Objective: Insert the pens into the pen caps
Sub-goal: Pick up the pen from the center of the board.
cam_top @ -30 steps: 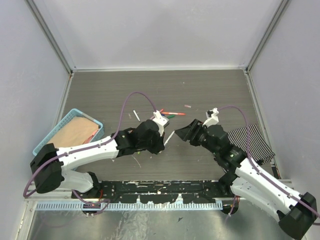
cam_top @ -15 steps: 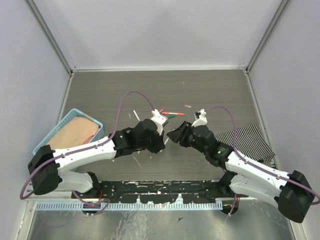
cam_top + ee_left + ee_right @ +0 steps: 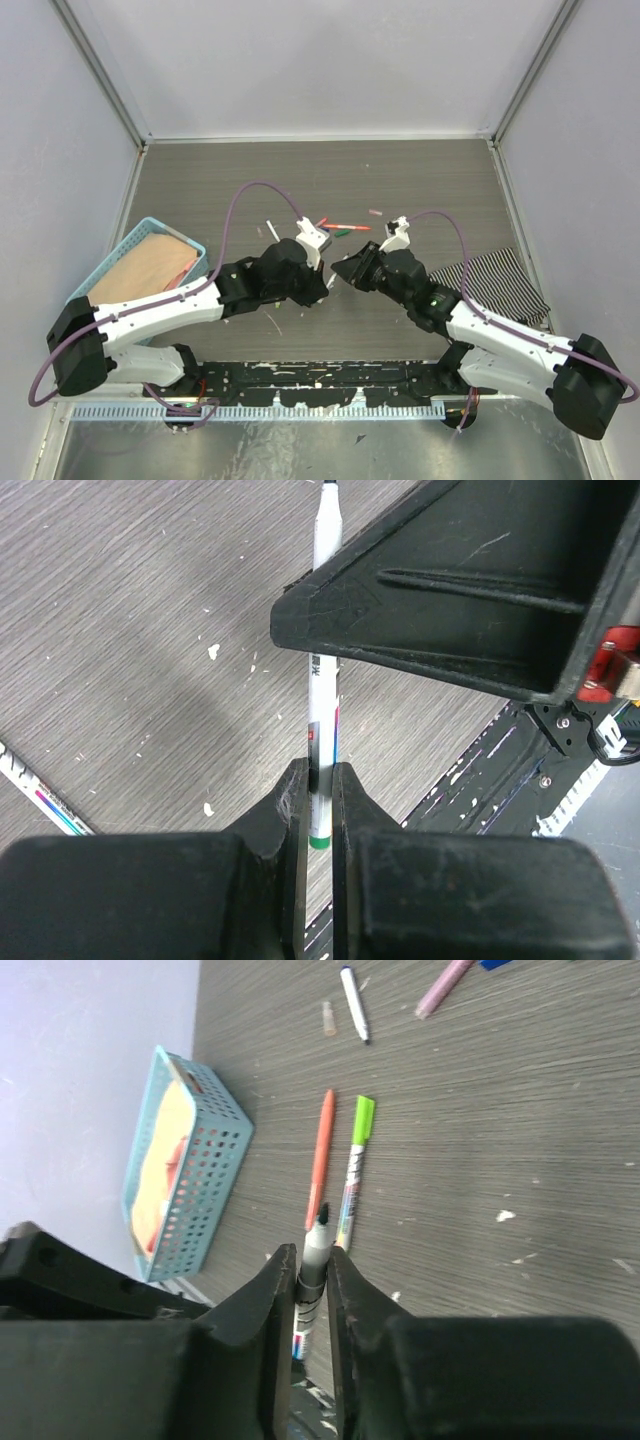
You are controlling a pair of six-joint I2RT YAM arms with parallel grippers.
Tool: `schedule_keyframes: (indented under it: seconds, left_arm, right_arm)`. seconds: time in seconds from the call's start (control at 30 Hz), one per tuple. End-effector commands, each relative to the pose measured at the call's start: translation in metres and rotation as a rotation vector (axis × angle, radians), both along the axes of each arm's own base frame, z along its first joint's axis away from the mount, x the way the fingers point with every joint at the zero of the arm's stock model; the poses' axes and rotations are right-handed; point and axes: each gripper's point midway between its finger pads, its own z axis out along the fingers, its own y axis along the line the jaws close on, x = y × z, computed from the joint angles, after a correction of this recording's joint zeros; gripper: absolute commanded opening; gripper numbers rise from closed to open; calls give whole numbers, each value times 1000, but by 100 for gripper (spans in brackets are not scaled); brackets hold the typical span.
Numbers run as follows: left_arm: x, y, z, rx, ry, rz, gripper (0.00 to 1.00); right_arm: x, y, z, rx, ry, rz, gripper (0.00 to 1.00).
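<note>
My left gripper [image 3: 322, 281] [image 3: 318, 776] is shut on a white-barrelled pen with a green end [image 3: 322, 725], gripping near the green end. The pen points away toward my right gripper [image 3: 344, 272] [image 3: 312, 1260]. The right gripper's jaws press on both sides of the same pen's grey, black-nibbed tip [image 3: 317, 1240]. An orange pen [image 3: 320, 1158] and a green-ended pen [image 3: 356, 1160] lie side by side on the table beyond. A white pen with a dark end [image 3: 353, 1003], a pink pen [image 3: 443, 987] and a blue cap [image 3: 497, 964] lie farther off.
A light blue basket [image 3: 95, 281] with tan contents sits at the left and also shows in the right wrist view [image 3: 190, 1170]. A striped cloth [image 3: 505, 278] lies at the right. Another pen [image 3: 35, 792] lies on the table near the left gripper.
My right gripper has moved left to meet the left gripper and closed round the tip of the held pen. The left arm has barely moved.
</note>
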Motion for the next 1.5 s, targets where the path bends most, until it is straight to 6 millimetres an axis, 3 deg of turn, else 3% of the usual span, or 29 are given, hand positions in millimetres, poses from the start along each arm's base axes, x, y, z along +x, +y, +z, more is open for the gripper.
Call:
schedule_keyframes:
  seconds: [0.0, 0.07, 0.23, 0.5, 0.87, 0.97, 1.13, 1.27, 1.4, 1.47]
  left_arm:
    - [2, -4, 7, -36, -22, 1, 12]
    - [2, -3, 6, -30, -20, -1, 15]
    - [2, -3, 3, -28, -19, 1, 38]
    - [-2, -6, -7, -13, 5, -21, 43]
    - [-1, -12, 0, -46, -5, -32, 30]
    - [-1, -14, -11, -19, 12, -38, 26]
    - [-1, -13, -12, -18, 12, -36, 13]
    - [1, -11, -8, -10, 3, -27, 0]
    - [6, -3, -5, 18, -21, 1, 0]
    - [10, 4, 6, 7, -48, 20, 0]
  right_arm:
    - [5, 10, 30, 85, -70, 4, 16]
    - [5, 9, 32, 90, -72, 1, 8]
    - [4, 9, 36, 105, -73, 1, 1]
    - [2, 11, 47, 145, -85, 8, 1]
    - [0, 13, 46, 157, -73, 18, 1]
    - [0, 14, 45, 157, -72, 17, 1]
    - [2, 12, 44, 142, -76, 11, 1]
    - [4, 9, 43, 105, -91, 5, 12]
    - [7, 2, 42, 33, -126, -8, 32]
    - [10, -3, 43, -26, -150, -16, 40]
